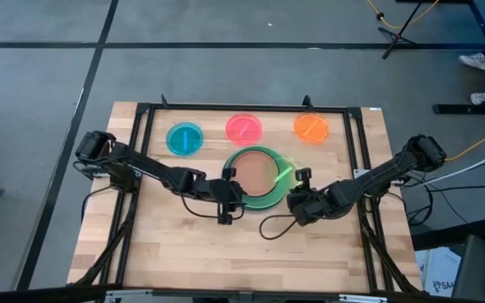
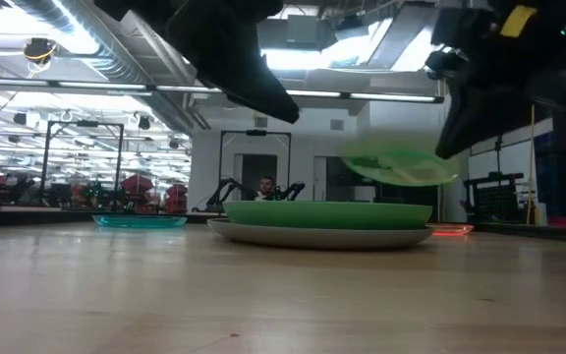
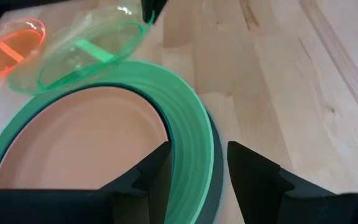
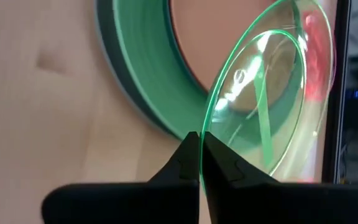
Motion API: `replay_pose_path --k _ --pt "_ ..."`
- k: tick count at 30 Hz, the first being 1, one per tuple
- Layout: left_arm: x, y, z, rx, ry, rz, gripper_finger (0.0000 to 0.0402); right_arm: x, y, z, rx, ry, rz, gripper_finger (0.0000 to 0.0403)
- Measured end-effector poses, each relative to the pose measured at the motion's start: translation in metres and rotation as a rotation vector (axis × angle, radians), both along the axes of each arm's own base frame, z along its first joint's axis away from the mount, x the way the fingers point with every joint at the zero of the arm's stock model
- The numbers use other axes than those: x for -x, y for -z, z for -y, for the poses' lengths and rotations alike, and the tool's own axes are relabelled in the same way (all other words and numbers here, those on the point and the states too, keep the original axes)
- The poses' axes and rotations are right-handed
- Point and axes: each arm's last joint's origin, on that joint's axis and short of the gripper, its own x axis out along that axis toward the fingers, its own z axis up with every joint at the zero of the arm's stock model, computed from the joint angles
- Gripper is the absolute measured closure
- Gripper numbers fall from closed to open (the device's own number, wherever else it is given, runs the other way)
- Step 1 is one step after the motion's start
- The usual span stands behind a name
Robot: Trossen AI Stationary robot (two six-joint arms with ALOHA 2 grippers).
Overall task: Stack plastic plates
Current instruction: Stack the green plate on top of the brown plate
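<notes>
A stack of plates (image 1: 255,200) sits mid-table: grey at the bottom (image 2: 312,236), then mint green (image 3: 191,124), dark teal (image 4: 114,56), and brown (image 3: 86,137) on top. My right gripper (image 1: 296,178) is shut on the small lime plate (image 1: 283,175), which hangs tilted over the stack's right rim (image 2: 401,167). My left gripper (image 1: 236,195) is open at the stack's near-left rim; its fingers hover above the mint rim, one over the brown plate and one outside (image 3: 199,174). My right gripper (image 4: 199,146) pinches the lime plate's rim (image 4: 205,127) between its two fingertips, coming from the table's near-right side. The plate is lifted clear and tilted above the stack. My left gripper hovers above the mint plate's rim (image 3: 201,162); its fingers do not touch it.
Three small plates lie in a row along the far side: blue (image 1: 183,138), pink (image 1: 243,128) and orange (image 1: 311,127). A black frame (image 1: 251,108) borders the work area. A black cable (image 1: 272,223) loops near the right gripper. Bare wood lies toward the near edge.
</notes>
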Motion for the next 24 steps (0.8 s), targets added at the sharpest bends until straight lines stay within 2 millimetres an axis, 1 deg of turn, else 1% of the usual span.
replay_pose_path --k 5,11,14,19,22,24 --pt "0.006 -0.011 0.002 0.003 0.010 0.018 0.0254 -0.008 -0.003 -0.004 0.020 -0.102 0.046 0.0402" --pt "0.011 -0.018 0.009 -0.016 0.039 0.037 0.0254 -0.020 -0.010 -0.006 0.025 -0.181 0.137 0.0402" --pt "0.015 -0.023 0.011 -0.045 0.020 0.040 0.0254 -0.027 -0.012 0.000 0.006 -0.185 0.163 0.0402" --pt "0.022 -0.035 0.015 -0.050 0.017 0.075 0.0254 -0.037 -0.011 0.017 -0.045 -0.167 0.172 0.0402" --pt "0.025 -0.037 0.018 -0.048 0.031 0.073 0.0254 -0.045 -0.010 0.027 -0.077 -0.146 0.192 0.0402" --pt "0.026 -0.037 0.019 -0.049 0.030 0.075 0.0254 -0.048 -0.006 0.033 -0.094 -0.145 0.177 0.0402"
